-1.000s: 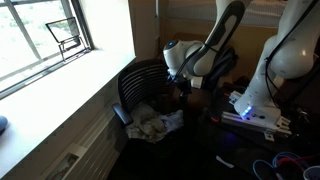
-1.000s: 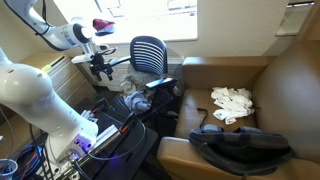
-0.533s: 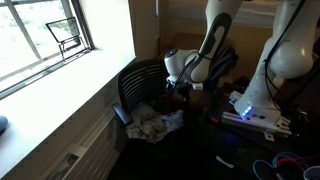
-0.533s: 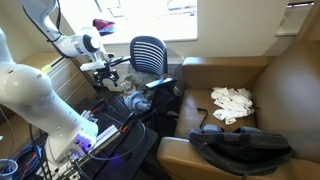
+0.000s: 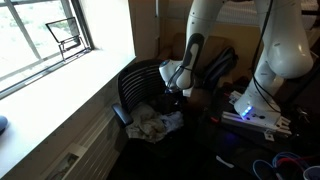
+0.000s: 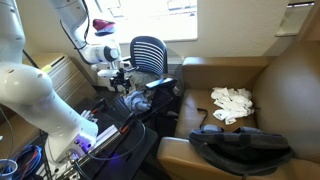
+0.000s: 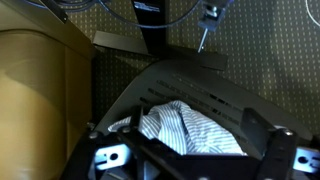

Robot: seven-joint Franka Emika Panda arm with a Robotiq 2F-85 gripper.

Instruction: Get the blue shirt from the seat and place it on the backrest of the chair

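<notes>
Above chair, hand lower than before, closer to shirt.

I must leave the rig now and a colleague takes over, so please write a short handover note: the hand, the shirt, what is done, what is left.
Hand: open and empty, hovers close above the shirt; the wrist view shows the shirt between the fingers. Whether it touches, I cannot tell.
Shirt: crumpled on the chair, in front of the backrest.
Done: nothing yet; the shirt is not grasped.
Left: lower the hand, close on the shirt, lift it, drape it over the backrest, release.
</notes>
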